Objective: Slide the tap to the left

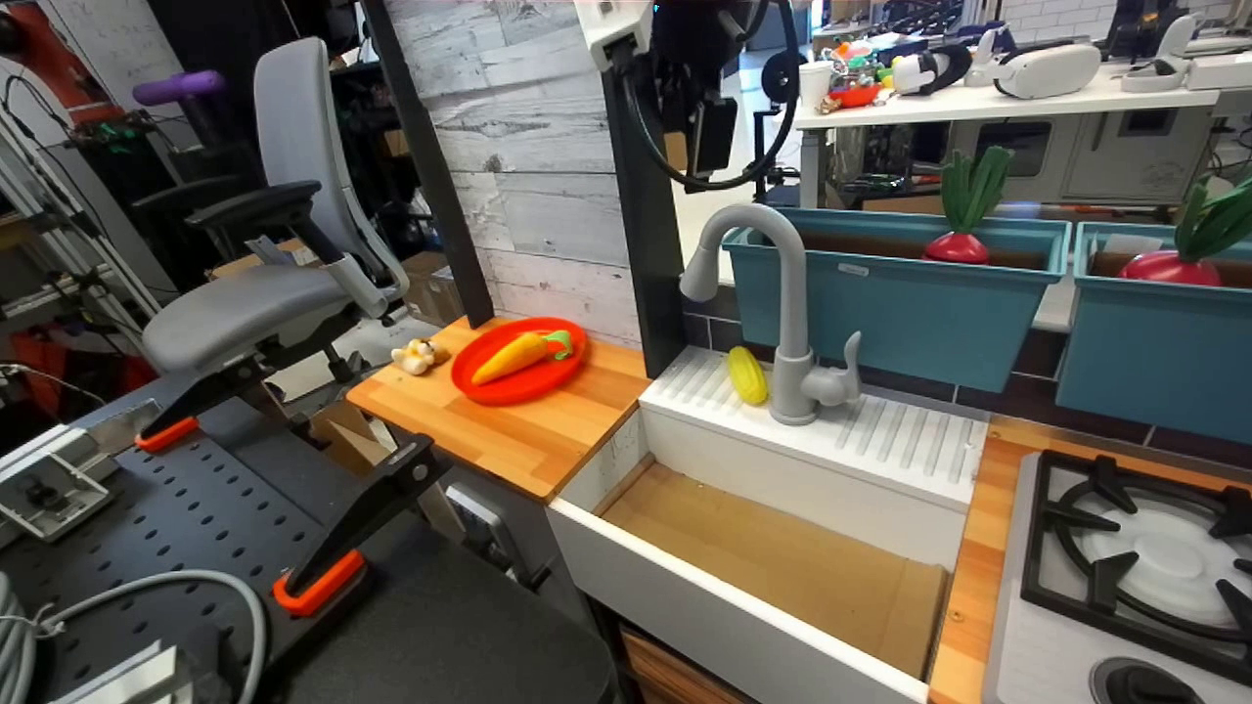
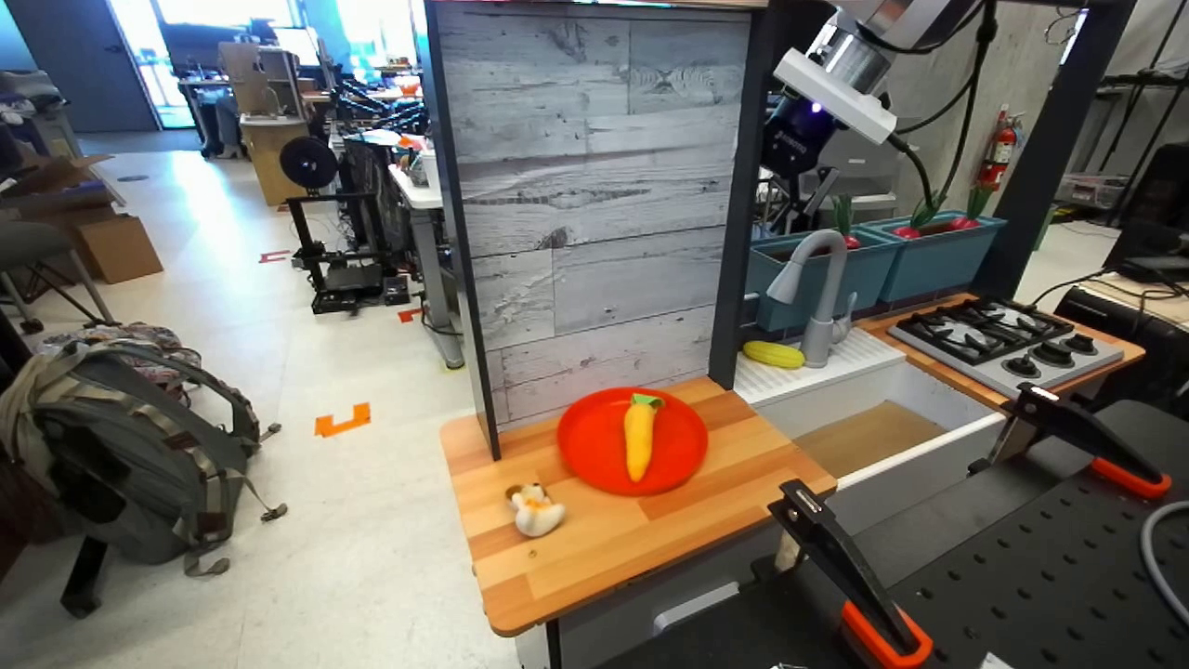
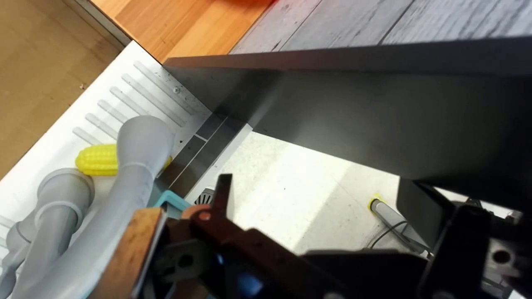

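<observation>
The tap (image 1: 792,293) is a grey gooseneck on the white ledge behind the sink. It also shows in an exterior view (image 2: 824,297) and in the wrist view (image 3: 143,145). Its spout points toward the wooden wall panel, and its small lever handle (image 1: 851,367) is on the opposite side. My gripper hangs above and near the top of the spout in both exterior views (image 1: 712,142) (image 2: 803,190). In the wrist view, my gripper (image 3: 320,187) has its fingers spread with only floor behind the gap. The tap lies to the left of the fingers there. The gripper holds nothing.
A yellow corn piece (image 1: 747,375) lies beside the tap base. Blue planters (image 1: 910,303) stand behind the tap. A dark post (image 1: 646,215) and wooden panel (image 1: 548,147) rise beside the gripper. A stove (image 1: 1154,557) and red plate (image 1: 489,392) flank the sink (image 1: 675,577).
</observation>
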Action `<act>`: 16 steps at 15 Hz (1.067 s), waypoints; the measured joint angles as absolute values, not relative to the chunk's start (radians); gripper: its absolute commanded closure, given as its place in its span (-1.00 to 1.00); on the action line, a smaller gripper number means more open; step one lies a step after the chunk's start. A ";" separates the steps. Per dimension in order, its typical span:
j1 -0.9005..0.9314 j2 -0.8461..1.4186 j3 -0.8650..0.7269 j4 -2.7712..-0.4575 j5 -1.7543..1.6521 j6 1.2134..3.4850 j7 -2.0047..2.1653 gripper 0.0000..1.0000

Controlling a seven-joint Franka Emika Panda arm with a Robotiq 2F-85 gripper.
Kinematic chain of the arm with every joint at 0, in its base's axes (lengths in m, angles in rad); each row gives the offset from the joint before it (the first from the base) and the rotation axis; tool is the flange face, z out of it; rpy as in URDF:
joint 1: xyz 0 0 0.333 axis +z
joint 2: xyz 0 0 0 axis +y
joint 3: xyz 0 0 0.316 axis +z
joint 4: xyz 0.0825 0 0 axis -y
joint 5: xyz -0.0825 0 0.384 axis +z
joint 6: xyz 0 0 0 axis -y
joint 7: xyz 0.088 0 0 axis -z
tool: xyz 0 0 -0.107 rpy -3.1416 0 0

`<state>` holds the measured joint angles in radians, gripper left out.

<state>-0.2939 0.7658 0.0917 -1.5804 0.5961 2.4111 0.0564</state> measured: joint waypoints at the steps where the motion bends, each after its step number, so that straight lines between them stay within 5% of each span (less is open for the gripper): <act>1: -0.295 0.764 0.093 -1.582 0.605 2.412 0.048 -1.00; 16: -0.329 0.529 0.039 -1.825 0.799 2.416 -0.126 -1.00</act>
<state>-0.3294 0.5290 0.0388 -1.8246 0.7989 2.4157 -0.1259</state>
